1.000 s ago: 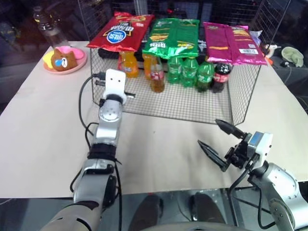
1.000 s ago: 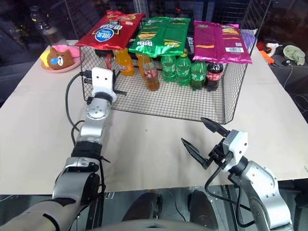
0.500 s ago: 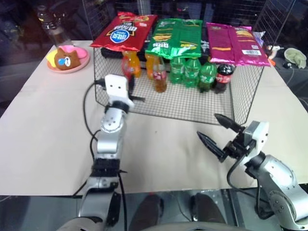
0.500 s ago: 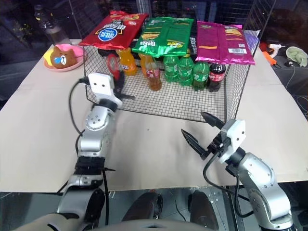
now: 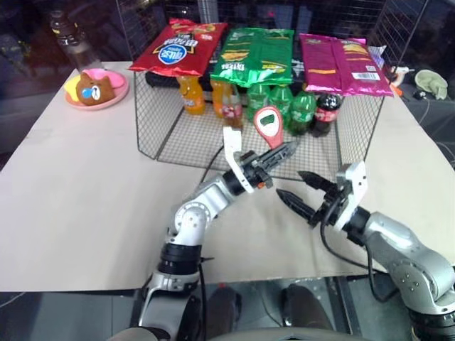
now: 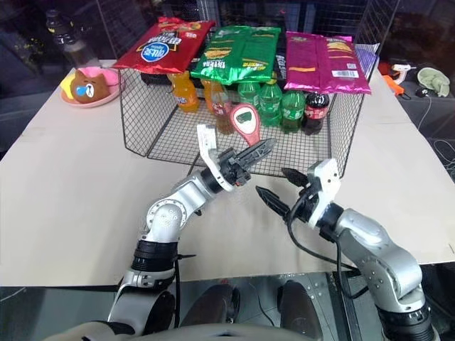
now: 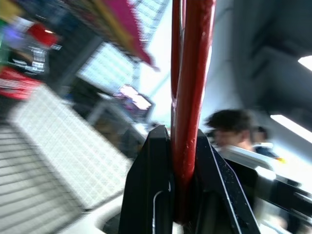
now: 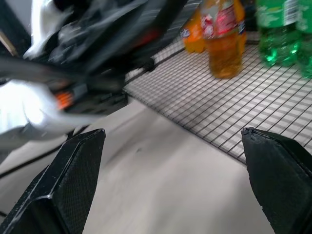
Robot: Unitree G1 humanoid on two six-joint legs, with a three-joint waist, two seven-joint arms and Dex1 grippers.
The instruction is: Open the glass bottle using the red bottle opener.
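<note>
Left gripper (image 5: 283, 150): clenched on the red bottle opener (image 5: 270, 125), swung across from the wire cage (image 5: 355, 153) front to centre.
Right gripper (image 5: 303, 191): spread wide, empty, slightly advanced.
Glass bottle (image 5: 232, 106): inside cage, unmoved.

Three snack bags (image 5: 259, 53), three green bottles (image 5: 284, 106), one cola bottle (image 5: 328, 112).

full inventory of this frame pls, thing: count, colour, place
opener: 1, red, held upright in left claw
glass bottle: 1, amber, in wire basket
orange bottles: 2, in basket, left end
green bottles: 3, in basket
cola bottle: 1, dark, basket right end
snack bags: 3, red, green, pink, on basket top
wire basket: 1, black, table middle
plate with bear toy: 1, pink, far left
left claw: shut on opener
right claw: open, empty
</note>
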